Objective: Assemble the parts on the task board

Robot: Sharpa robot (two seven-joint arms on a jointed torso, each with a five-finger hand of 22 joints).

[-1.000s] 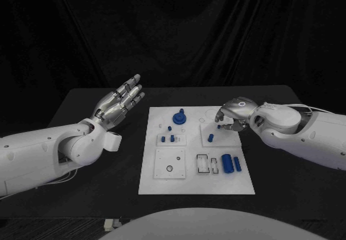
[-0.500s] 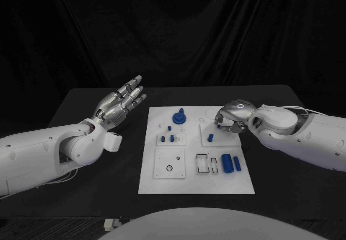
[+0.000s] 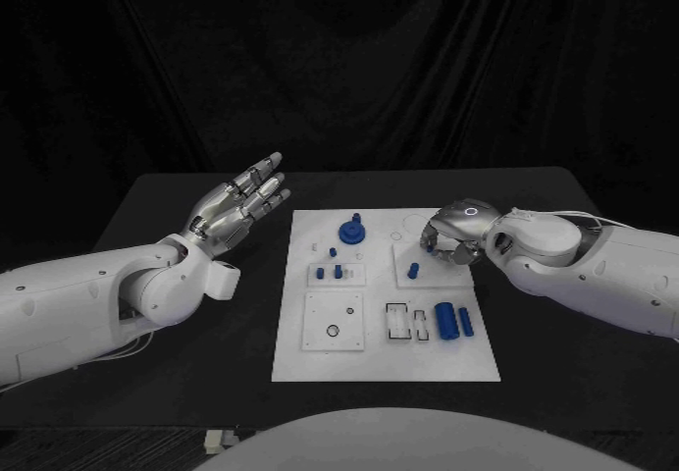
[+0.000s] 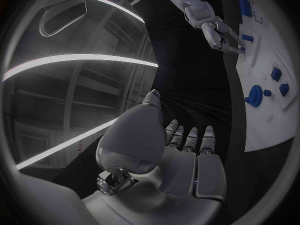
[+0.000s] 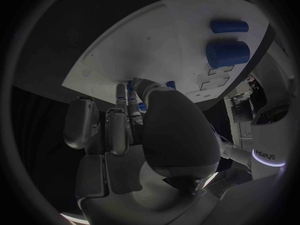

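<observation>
While the left hand (image 3: 243, 201) waits with fingers spread, right hand (image 3: 453, 235) fingers curl over a blue peg (image 3: 413, 269) at the task board's (image 3: 385, 368) 1 o'clock; whether they pinch it, cannot tell. Next: a secure grasp.

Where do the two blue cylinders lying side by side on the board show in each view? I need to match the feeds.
Head view: blue cylinders lie near the board's front right, the thicker one on the left.
Left wrist view: small blue shapes at the board's far end, beyond the right hand; I cannot tell them for certain.
Right wrist view: both cylinders, beyond the hand's fingers.
Shared landmark: the white board.
</observation>
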